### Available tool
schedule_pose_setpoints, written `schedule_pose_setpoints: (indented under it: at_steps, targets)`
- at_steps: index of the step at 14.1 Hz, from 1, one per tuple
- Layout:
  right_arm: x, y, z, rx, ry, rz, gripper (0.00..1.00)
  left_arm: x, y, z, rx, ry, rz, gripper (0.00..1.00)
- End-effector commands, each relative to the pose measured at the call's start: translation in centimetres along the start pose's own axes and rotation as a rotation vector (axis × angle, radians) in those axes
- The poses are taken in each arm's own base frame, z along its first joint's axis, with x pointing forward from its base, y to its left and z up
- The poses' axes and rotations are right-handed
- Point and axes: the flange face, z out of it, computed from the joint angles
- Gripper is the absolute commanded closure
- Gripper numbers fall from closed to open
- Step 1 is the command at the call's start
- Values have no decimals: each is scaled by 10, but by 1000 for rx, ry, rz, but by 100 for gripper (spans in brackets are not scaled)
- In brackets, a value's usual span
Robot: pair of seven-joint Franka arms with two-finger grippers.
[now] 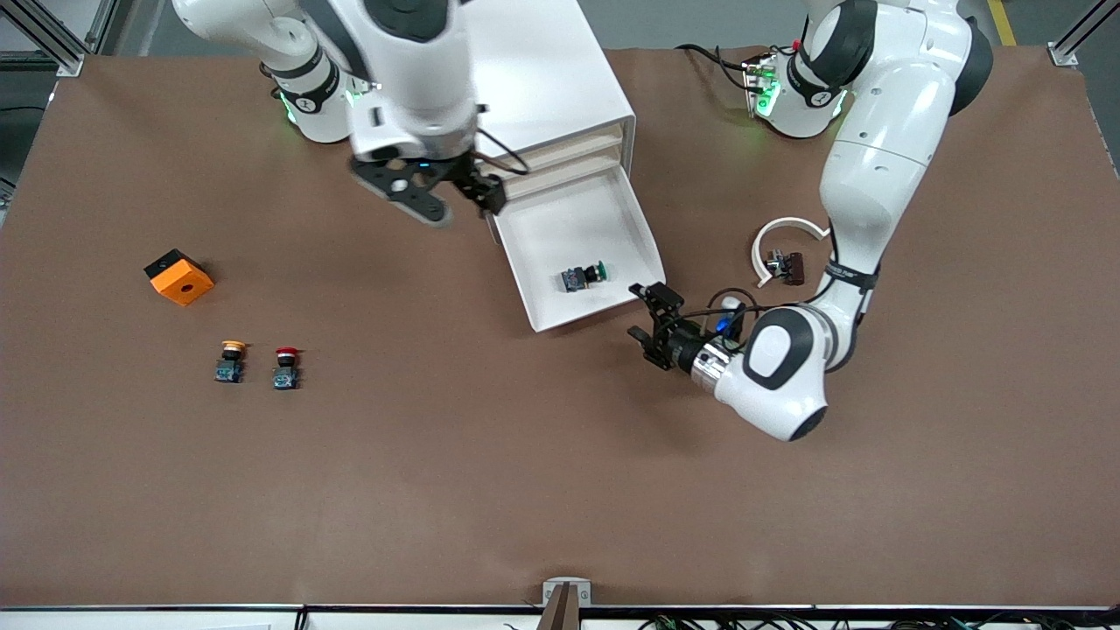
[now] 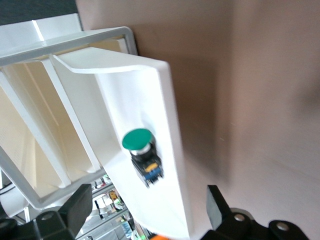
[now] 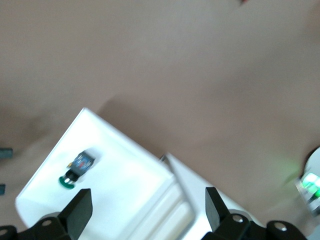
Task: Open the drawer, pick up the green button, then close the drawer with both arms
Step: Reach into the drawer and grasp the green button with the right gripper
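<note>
- One drawer (image 1: pixel 584 254) stands pulled out of the white cabinet (image 1: pixel 542 79) in front of you, and the green-capped button (image 1: pixel 581 277) lies on its side inside it.
- Your left gripper (image 1: pixel 652 322) sits just beside the drawer's front edge, fingers (image 2: pixel 75 212) spread apart, holding nothing.
- Your right gripper (image 1: pixel 455 197) hangs over the cabinet's front beside the drawer, fingers (image 3: pixel 77 210) apart and empty.
- On the table (image 1: pixel 525 481), toward the right arm's end, you have a yellow-capped button (image 1: pixel 230 360), a red-capped button (image 1: pixel 285 367) and an orange block (image 1: pixel 179 276).

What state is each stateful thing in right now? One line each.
drawer: pulled out of the cabinet, open.
button: lying on its side in the drawer, not held.
left gripper: open, empty, by the drawer's front corner.
right gripper: open, empty, over the drawer's cabinet end.
upper drawers: shut.
</note>
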Motion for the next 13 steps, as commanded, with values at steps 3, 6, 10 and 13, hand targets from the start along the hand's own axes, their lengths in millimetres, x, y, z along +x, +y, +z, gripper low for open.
schedule_pose_setpoints:
  at_steps: [3, 6, 10, 13]
  targets:
    - [-39, -69, 81, 66, -51, 233, 0, 8, -14, -63, -133, 25, 114, 0]
    - [-36, -93, 125, 91, -59, 341, 0, 13, -42, -113, -256, 129, 288, 0]
    - [-11, -104, 164, 90, -74, 405, 0, 31, -63, -153, -392, 451, 392, 0]
    - [-5, -109, 190, 67, -68, 413, 0, 41, -92, -194, -454, 623, 507, 0]
